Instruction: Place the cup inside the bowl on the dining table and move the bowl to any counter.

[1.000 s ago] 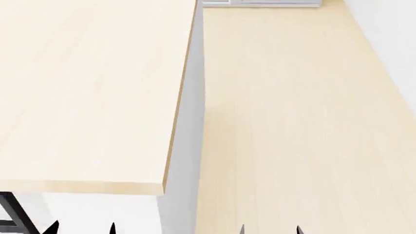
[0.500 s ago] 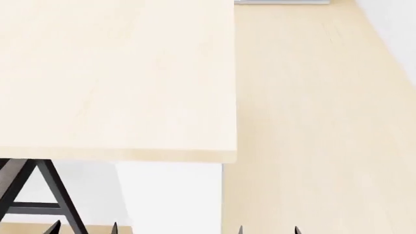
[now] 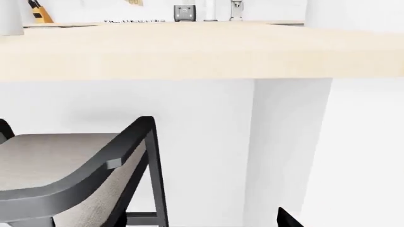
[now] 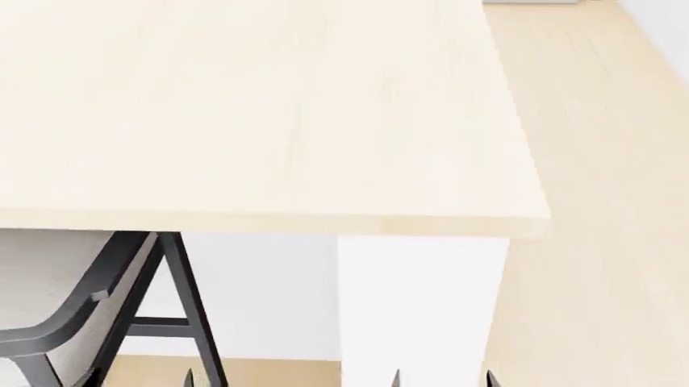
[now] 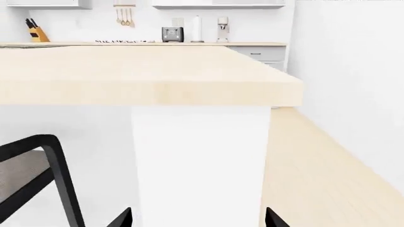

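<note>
The dining table (image 4: 269,121) fills most of the head view as a bare pale cream top, with its near right corner above a white leg panel (image 4: 420,306). No cup or bowl shows in any view. My left gripper (image 4: 137,380) and right gripper (image 4: 443,379) show only as dark fingertips at the bottom edge, below the table's front edge. The right gripper (image 5: 198,220) is open and empty, facing the white panel. One left fingertip (image 3: 285,218) shows beside the chair, and the wide gap is empty. A tan counter (image 5: 271,44) runs along the far wall.
A dark-framed chair with a grey seat (image 4: 64,314) stands under the table at the lower left, close to my left gripper (image 3: 69,175). On the far counter stand a toaster (image 5: 169,34) and a knife block (image 5: 38,33). Pale wood floor (image 4: 603,242) lies right of the table.
The head view has swung: the table's corner has slid right across the picture, and more of the chair has come into sight. Both grippers' fingertips stay at the bottom edge.
</note>
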Tool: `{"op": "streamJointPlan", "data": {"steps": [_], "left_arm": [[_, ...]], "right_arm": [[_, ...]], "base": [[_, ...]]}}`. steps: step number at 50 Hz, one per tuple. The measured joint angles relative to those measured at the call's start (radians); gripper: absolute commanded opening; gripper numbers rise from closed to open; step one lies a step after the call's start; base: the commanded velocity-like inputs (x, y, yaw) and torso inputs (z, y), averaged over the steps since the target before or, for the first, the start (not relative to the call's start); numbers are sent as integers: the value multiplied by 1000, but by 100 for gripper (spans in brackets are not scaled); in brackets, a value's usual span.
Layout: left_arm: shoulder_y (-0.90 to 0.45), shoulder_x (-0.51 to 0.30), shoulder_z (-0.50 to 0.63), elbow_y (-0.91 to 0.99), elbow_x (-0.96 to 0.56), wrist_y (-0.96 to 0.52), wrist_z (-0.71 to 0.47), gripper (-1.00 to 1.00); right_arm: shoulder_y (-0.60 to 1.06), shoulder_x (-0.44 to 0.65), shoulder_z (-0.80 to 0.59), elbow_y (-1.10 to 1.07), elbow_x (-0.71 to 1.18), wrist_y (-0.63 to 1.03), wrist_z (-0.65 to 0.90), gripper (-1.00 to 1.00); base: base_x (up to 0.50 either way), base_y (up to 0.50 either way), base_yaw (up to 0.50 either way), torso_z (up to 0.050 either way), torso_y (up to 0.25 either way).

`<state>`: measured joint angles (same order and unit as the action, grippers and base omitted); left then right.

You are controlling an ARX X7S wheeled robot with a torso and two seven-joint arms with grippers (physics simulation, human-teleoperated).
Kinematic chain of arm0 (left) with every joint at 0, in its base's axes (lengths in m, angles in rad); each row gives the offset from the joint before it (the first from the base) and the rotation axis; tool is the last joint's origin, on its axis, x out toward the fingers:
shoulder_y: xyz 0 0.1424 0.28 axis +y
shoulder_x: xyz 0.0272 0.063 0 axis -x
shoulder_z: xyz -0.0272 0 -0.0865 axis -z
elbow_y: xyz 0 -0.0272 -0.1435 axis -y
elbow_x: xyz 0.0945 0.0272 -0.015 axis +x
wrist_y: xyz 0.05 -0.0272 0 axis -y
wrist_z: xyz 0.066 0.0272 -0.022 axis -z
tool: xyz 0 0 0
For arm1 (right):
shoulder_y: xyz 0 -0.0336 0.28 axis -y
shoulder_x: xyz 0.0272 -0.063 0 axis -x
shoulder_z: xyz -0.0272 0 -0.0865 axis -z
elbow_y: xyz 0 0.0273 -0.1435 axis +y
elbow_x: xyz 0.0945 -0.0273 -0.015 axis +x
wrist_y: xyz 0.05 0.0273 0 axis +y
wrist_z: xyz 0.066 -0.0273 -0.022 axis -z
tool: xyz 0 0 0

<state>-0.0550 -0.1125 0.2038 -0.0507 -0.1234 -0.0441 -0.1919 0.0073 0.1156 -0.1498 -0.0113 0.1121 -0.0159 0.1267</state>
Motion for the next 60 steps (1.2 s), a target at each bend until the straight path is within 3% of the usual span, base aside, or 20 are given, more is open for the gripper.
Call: {"op": "streamJointPlan", "data": {"steps": [60], "left_arm": [[-16, -32, 52, -4, -42, 1, -46, 100]], "right_arm": [[8, 39, -49, 2, 23, -11, 61, 100]], "base": [[-59, 500, 0, 0, 0]]}}
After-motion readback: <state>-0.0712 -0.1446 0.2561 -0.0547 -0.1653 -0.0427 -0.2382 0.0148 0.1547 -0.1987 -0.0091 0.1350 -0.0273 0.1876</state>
